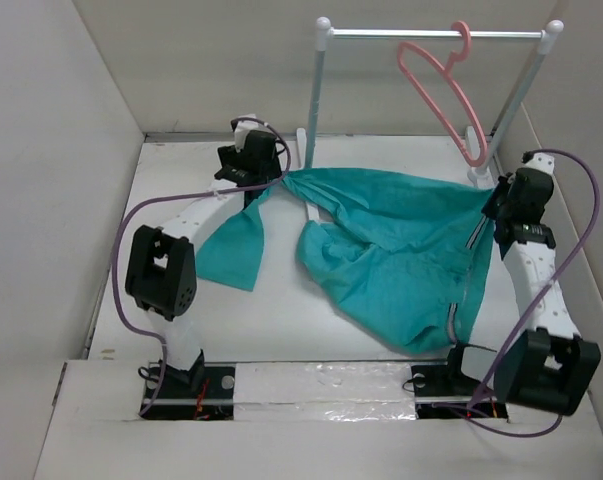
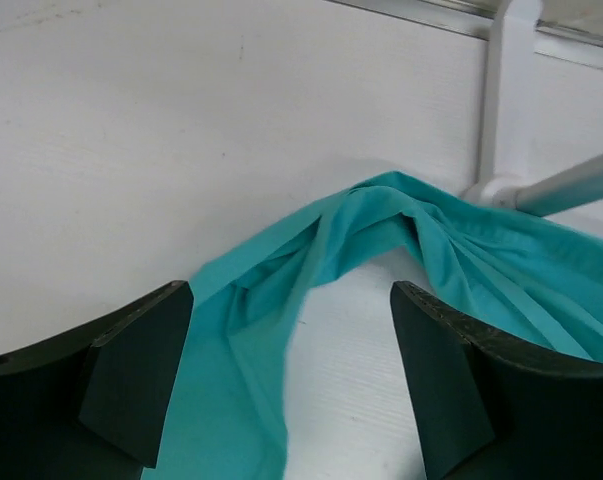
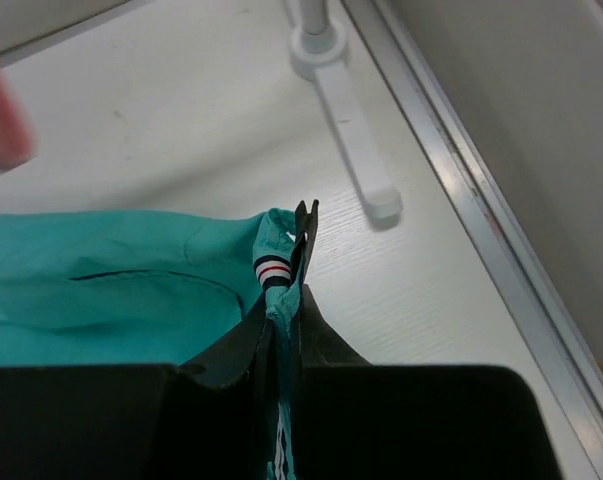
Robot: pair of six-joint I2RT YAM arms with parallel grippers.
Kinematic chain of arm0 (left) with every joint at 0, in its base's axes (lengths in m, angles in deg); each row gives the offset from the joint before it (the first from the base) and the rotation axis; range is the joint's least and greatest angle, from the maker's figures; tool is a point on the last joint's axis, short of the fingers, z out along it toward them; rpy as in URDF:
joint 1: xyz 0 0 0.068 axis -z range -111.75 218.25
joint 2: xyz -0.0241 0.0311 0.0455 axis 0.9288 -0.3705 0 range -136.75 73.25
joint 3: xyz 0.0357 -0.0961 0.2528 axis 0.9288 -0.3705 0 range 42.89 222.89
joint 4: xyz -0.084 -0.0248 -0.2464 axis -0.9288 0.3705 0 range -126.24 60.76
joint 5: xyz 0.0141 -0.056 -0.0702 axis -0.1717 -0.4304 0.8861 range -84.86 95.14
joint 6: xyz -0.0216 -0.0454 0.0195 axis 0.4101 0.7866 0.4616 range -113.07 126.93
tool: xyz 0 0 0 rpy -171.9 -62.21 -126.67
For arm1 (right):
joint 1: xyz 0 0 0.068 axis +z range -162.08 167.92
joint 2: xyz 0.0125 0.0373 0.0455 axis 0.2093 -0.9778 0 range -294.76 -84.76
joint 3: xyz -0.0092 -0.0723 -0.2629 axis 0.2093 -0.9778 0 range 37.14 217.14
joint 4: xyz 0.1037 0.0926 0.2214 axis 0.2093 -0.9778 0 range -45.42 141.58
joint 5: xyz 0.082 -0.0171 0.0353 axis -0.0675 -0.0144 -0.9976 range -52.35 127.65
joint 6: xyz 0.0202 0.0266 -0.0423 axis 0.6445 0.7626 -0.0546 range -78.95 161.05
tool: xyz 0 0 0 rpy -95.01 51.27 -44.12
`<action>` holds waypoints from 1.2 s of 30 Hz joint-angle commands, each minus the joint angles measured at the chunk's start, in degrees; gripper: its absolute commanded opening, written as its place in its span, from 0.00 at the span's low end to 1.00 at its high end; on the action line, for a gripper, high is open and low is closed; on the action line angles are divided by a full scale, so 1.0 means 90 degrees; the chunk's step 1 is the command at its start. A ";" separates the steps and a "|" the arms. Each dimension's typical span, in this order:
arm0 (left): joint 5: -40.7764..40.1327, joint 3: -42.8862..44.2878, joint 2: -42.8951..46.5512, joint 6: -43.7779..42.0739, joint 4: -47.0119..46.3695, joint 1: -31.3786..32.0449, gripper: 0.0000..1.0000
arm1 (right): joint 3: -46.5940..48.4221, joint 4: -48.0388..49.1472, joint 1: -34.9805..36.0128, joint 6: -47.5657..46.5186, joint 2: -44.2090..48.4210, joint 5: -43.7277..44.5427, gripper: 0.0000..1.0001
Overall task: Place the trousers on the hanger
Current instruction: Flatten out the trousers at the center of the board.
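The teal trousers (image 1: pixel 401 240) lie spread across the table, one leg (image 1: pixel 236 245) trailing to the near left. The pink hanger (image 1: pixel 436 85) hangs by its hook from the rail at the back right. My left gripper (image 1: pixel 269 172) is open; in the left wrist view (image 2: pixel 291 295) its fingers straddle a bunched fold of the trousers (image 2: pixel 381 225) without holding it. My right gripper (image 1: pixel 496 205) is shut on the trousers at the striped waistband (image 3: pixel 271 270), with the cloth pinched between its fingers (image 3: pixel 299 255). A pink blur (image 3: pixel 1 110) at the left edge is the hanger.
The white-and-grey rail stand (image 1: pixel 431 33) stands at the back, its left post (image 1: pixel 314 110) close to my left gripper. Its foot shows in the left wrist view (image 2: pixel 506 90) and in the right wrist view (image 3: pixel 346 110). White walls enclose the table; the right wall (image 1: pixel 581 150) is near my right arm.
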 commanded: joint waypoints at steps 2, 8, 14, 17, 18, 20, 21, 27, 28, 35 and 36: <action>0.0151 -0.0402 0.1536 0.0578 -0.0047 0.0064 0.76 | 0.0643 0.1162 -0.0556 0.0384 -0.0899 0.0021 0.10; -0.0032 -0.3869 0.3450 0.1791 -0.0752 0.0318 0.68 | 0.0810 0.1513 -0.0558 0.0404 -0.1272 -0.0847 0.78; -0.0522 -0.5160 0.4039 0.2779 -0.0244 0.0221 0.68 | -0.0202 0.1552 0.0592 -0.0035 0.0259 -0.1434 0.78; -0.0268 -0.5473 0.4116 0.3342 0.0252 -0.0004 0.62 | -0.0644 0.1495 0.1450 -0.0279 0.1110 -0.1745 0.03; -0.0500 -0.5648 0.4175 0.3568 0.0410 -0.0004 0.61 | -0.0887 0.1426 0.1696 -0.0318 0.1256 -0.1863 0.00; -0.0716 -0.5864 0.4447 0.4027 0.0615 -0.0072 0.62 | -0.1133 0.1406 0.2532 -0.0426 0.1578 -0.2001 0.00; -0.0746 -0.6019 0.4536 0.4107 0.0636 -0.0169 0.63 | -0.1231 0.1358 0.2828 -0.0465 0.1648 -0.1934 0.00; 0.0014 -0.6441 0.4577 0.3922 0.0158 -0.1672 0.63 | -0.1534 0.1085 0.4547 -0.0768 0.1805 -0.0860 0.05; 0.0112 -0.6412 0.4489 0.3854 0.0138 -0.1809 0.63 | -0.1544 0.1045 0.4666 -0.0787 0.1795 -0.0723 0.06; 0.0601 -0.5885 0.3027 0.3483 -0.0476 -0.1967 0.60 | -0.1739 0.0957 0.5048 -0.0836 0.2195 -0.0341 0.26; 0.0834 -0.5778 0.2907 0.3434 -0.0545 -0.1890 0.59 | -0.1807 0.1025 0.5048 -0.0836 0.2244 -0.0283 0.29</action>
